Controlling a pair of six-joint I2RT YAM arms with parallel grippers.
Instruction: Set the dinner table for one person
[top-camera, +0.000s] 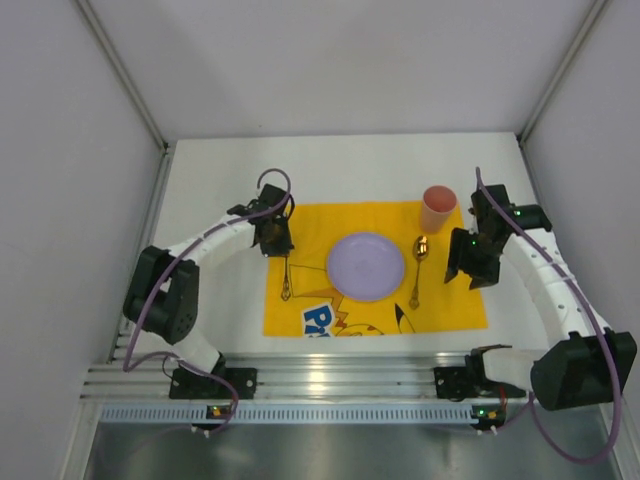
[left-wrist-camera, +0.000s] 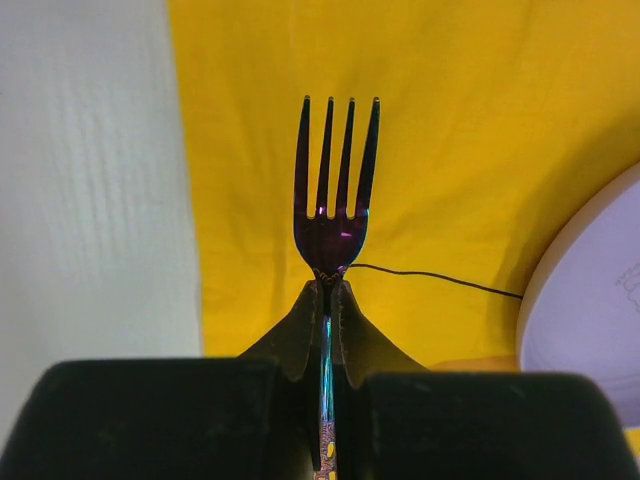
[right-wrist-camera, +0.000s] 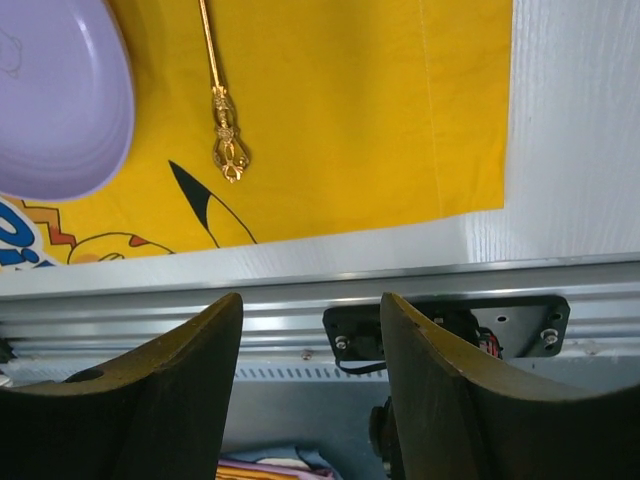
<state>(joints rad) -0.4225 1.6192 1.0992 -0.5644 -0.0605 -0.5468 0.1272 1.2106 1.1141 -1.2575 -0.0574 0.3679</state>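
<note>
Clamping fork (left-wrist-camera: 333, 190) in left claw (left-wrist-camera: 327, 290) | right claw (right-wrist-camera: 310, 305) spread, empty | yellow mat (top-camera: 320, 220) on dinner table (top-camera: 220, 170) | grey walls (top-camera: 350, 60)

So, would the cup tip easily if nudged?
Probably yes: the cup stands upright, looks taller than wide and like light plastic. It sits on the cloth mat near its far corner, so a push may wrinkle the mat rather than slide cleanly.
</note>
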